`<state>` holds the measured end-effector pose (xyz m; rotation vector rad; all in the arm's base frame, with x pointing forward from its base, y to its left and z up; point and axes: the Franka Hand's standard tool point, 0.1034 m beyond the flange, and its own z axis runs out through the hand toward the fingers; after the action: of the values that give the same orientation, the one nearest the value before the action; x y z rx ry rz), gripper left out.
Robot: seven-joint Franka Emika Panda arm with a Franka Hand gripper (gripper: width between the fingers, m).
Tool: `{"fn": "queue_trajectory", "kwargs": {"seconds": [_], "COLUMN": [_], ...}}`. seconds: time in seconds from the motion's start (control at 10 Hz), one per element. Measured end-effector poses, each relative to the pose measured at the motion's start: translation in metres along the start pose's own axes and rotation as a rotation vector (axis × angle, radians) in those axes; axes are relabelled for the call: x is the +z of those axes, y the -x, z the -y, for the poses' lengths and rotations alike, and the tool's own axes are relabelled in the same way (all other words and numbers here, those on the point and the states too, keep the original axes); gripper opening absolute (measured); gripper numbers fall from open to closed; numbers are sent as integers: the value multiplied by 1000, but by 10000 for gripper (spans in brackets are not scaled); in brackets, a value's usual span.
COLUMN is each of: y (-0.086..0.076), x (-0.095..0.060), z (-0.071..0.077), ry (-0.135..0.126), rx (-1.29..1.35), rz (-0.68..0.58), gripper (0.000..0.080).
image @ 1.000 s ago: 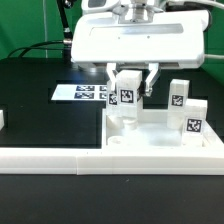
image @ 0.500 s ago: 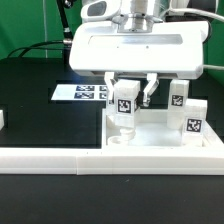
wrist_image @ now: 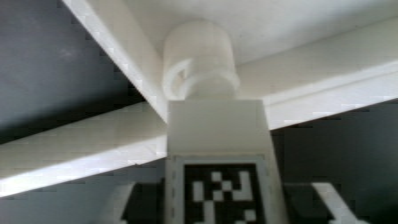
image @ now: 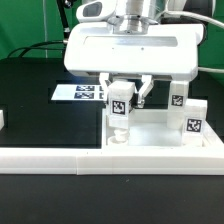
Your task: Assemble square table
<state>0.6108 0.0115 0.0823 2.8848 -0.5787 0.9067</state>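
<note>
The white square tabletop slab (image: 160, 132) lies against the white border bars in the exterior view's right half. My gripper (image: 124, 98) is shut on a white tagged leg (image: 120, 112), held upright over the slab's near corner on the exterior view's left, its screw end at the corner hole (image: 118, 139). In the wrist view the leg (wrist_image: 217, 130) runs from between my fingers toward the slab's corner rim (wrist_image: 125, 50). Two more tagged legs stand at the slab's right: one (image: 179, 96) at the back, one (image: 194, 118) nearer.
The marker board (image: 80, 93) lies flat on the black table behind the slab at the exterior view's left. Long white border bars (image: 60, 156) run along the front. A small white block (image: 3, 119) sits at the left edge.
The gripper has shifted slightly to the exterior view's left and lower with the leg, bringing it down toward the corner hole.
</note>
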Motion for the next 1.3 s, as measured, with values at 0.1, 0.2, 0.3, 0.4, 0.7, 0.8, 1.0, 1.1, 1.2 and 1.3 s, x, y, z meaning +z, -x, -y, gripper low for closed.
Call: {"fn": "queue_trajectory", "kwargs": {"seconds": [0.1,0.2,0.3,0.4,0.7,0.8,1.0,1.1,1.2,1.3], "y": [-4,0,4,5,6,5,5,5,5,8], "x": [3,8,11,12,12,13,12,12,13,14], "z": [1,0,-2,-2,-1,0,0,0,0,0], "ry": [0,6,11,13,12,14,17,17,17,20], "rx": [-5,-10,-14,-16,-20,-15,-10,-16,-20,-24], "rz": [-27,-24,-17,-20,-29,-49,-50,-44,-42,-29], "gripper": [287,287,287,287,287,287,287,287,287,287]}}
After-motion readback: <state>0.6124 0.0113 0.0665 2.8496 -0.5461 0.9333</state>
